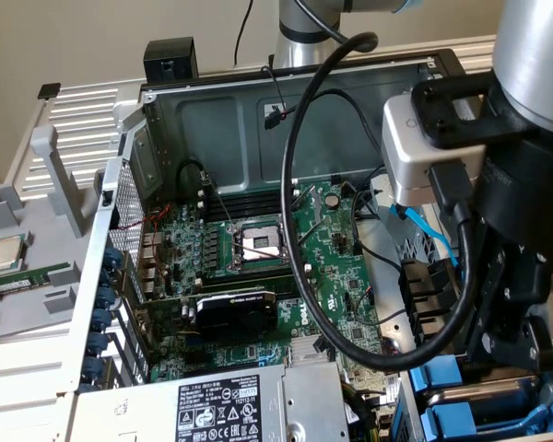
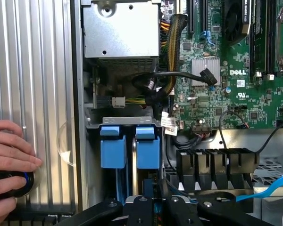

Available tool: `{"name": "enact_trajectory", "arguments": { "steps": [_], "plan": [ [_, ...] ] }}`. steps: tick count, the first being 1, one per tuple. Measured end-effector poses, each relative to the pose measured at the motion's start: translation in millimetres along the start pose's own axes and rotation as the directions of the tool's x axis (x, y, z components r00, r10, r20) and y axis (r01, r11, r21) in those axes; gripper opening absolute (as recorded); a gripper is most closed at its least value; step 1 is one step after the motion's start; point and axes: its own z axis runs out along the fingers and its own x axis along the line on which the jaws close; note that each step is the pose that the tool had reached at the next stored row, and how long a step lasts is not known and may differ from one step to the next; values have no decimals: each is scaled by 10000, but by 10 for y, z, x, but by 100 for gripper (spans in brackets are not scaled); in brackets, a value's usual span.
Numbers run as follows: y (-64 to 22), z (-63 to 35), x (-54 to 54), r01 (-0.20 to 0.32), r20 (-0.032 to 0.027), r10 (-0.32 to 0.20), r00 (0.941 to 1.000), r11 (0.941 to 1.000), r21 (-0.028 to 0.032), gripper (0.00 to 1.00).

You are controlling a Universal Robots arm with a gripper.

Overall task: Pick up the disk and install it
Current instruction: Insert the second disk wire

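- The gripper hangs directly above the drive bay; whether it is open cannot be determined.
- The disk sits slotted in the bay, just ahead, long axis vertical.

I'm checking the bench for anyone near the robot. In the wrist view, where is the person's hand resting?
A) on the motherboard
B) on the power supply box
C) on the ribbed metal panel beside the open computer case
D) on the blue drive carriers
C: the hand lies on the ribbed metal panel, outside the case wall, apart from the blue drive carriers and the motherboard.
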Motion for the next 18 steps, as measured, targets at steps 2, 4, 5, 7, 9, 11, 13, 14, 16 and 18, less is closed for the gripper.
{"name": "enact_trajectory", "arguments": {
  "steps": [2, 4, 5, 7, 9, 11, 13, 14, 16, 18],
  "plan": [
    [1, 0, 0, 5, 1, -5, 10000, 10000, 5, 16],
    [1, 1, 0, 9, 1, -9, 10000, 10000, 7, 16],
    [2, 1, 0, 12, 0, -12, 10000, 10000, 8, 16],
    [3, 4, 0, 15, 2, -15, 10000, 10000, 10, 16],
    [5, 5, 0, 19, 1, -19, 10000, 10000, 11, 16],
    [6, 8, 0, 22, 2, -22, 10000, 10000, 11, 16],
    [7, 8, 0, 31, 2, -31, 10000, 10000, 11, 16],
    [7, 8, 0, 36, 2, -36, 10000, 10000, 11, 16],
    [7, 10, -1, 45, 4, -45, 10000, 10000, 11, 16],
    [7, 10, -4, 73, 4, -73, 10000, 10000, 29, 16]
  ]
}}
